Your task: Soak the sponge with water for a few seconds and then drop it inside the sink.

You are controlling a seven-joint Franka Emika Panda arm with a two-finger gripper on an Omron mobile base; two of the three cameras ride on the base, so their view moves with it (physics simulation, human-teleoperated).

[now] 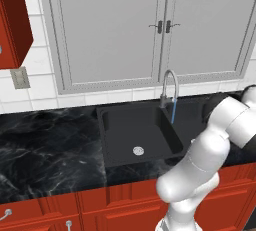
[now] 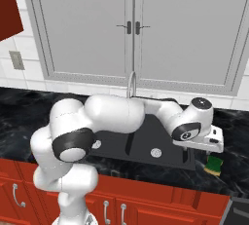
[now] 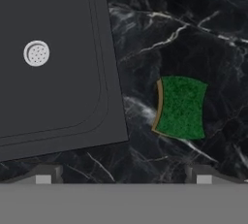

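while the sponge [image 3: 180, 106] lies green side up on the black counter [image 3: 193, 24] just right of the sink [image 3: 58, 97], the gripper [image 3: 123, 177] hovers above it with its jaws wide apart and nothing between them. the step in hand looks like the reach for the pick-up. to do it well, the arm should centre the jaws over the sponge, which sits off to the right between the two tips, then descend straight and close across its narrower sides, keeping clear of the sink rim. the hand view gives the sponge's curved outline and the near drain [image 3: 36, 53]; the left base view adds the faucet [image 1: 169, 87] with water [image 1: 173, 111] already running, and the right base view places the sponge [image 2: 213, 165] beneath the hand, near the counter's front edge.
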